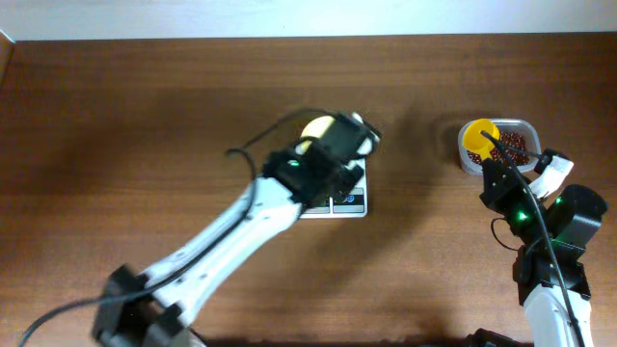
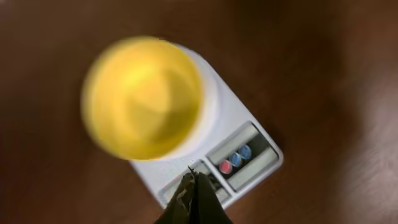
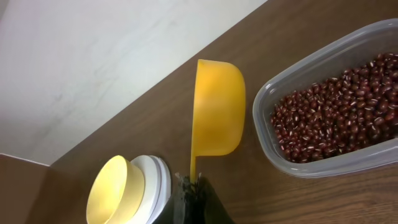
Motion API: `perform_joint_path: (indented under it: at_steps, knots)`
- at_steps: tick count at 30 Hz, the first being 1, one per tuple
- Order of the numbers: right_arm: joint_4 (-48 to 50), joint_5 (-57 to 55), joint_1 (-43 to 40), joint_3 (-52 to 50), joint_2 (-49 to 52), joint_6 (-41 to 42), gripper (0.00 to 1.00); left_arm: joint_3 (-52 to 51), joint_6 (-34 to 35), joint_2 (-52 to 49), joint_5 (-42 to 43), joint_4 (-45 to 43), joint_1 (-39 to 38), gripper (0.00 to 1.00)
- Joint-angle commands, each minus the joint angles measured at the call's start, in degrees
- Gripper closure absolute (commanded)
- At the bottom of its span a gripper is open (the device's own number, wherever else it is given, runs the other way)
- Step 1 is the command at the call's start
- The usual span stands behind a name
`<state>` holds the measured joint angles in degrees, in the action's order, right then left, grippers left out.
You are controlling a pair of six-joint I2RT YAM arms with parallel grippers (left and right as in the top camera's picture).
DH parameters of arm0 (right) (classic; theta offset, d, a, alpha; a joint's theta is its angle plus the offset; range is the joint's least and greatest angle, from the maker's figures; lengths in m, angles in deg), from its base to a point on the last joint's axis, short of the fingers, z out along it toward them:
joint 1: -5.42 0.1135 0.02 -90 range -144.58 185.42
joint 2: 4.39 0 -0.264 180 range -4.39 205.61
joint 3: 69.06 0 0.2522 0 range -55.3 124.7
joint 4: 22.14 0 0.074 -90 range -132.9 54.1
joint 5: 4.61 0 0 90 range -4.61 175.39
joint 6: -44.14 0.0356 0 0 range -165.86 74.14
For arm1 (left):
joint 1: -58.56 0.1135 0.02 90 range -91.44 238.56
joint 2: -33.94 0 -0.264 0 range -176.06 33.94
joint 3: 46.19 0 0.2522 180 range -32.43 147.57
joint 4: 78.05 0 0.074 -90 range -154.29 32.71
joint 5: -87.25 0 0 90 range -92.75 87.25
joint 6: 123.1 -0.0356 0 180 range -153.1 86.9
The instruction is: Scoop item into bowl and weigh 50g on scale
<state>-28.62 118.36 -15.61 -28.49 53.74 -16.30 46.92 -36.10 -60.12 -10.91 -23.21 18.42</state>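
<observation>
The pale-yellow bowl (image 2: 143, 96) stands empty on the white scale (image 2: 249, 155); both also show in the overhead view, the bowl (image 1: 316, 127) and the scale (image 1: 349, 203). My left gripper (image 2: 194, 177) is shut with nothing in it, its tip well above the scale's front edge beside the red and blue buttons. My right gripper (image 3: 191, 182) is shut on the handle of the yellow scoop (image 3: 216, 115). It holds the scoop beside the clear container (image 3: 373, 162) of red-brown beans (image 3: 336, 118). No beans show in the scoop (image 1: 479, 135) from overhead.
The left arm (image 1: 241, 226) lies diagonally from the front left to the scale and hides much of it from overhead. The container (image 1: 525, 127) sits at the right, near the right arm (image 1: 554, 217). A pale wall runs along the table's far edge.
</observation>
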Motion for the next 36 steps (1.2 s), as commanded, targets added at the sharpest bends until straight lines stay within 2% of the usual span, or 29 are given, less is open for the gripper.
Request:
perform_joint_path:
  at_steps: [1,8,12,15,24,31,36]
  knots:
    - [0.22,-0.94,-0.37,0.85,-0.22,-0.79,0.96,0.85,-0.11,6.34,0.22,0.04,5.25,1.00]
    - [0.24,-3.43,-0.37,0.85,-0.22,-0.39,0.96,0.11,-0.09,3.61,1.05,0.42,5.55,1.00]
    - [0.22,-3.54,-0.37,0.85,-0.20,-0.42,0.96,-0.24,-0.09,-1.99,9.09,3.82,1.66,1.00]
    - [0.22,-3.54,-0.37,0.85,-0.22,-0.42,0.96,-0.61,-0.13,-4.22,6.67,4.57,-1.49,1.00]
    - [0.22,-3.74,-0.37,0.85,-0.20,-0.44,0.96,-1.60,-0.11,-15.28,5.27,0.94,-1.70,1.00]
    - [0.22,-3.69,-0.37,0.85,1.16,-0.42,0.96,-5.03,-0.04,-15.72,3.19,-4.52,-0.92,1.00]
    - [0.22,-3.69,-0.37,0.85,2.25,-0.42,0.96,-5.16,-0.04,-15.72,3.43,-5.07,-0.28,1.00]
